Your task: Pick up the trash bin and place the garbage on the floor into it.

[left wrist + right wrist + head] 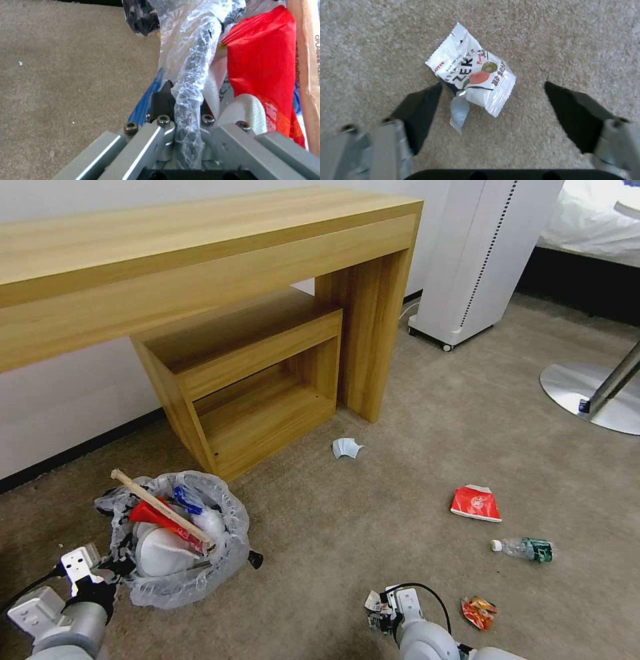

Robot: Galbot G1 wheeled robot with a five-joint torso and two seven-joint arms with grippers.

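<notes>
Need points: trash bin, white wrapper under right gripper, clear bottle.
trash bin (227, 553): head view, bag-covered rim.
white wrapper (471, 72): right wrist view, printed face.
clear bottle (523, 548): head view, mid-body.

The right tool (493, 100) hung spread wide above the beige carpet floor (570, 37), a crumpled white candy wrapper (473, 72) lying between its black fingers (420, 110), toward twelve o'clock.

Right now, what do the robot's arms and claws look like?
Both arms are round, pale grey tubes. The left gripper has a white blocky bracket and black cable; up close it shows grey metal bars with dark bolts. The right gripper has two black wedge-shaped fingers on grey metal links, and a thin black cable loops over its wrist.
</notes>
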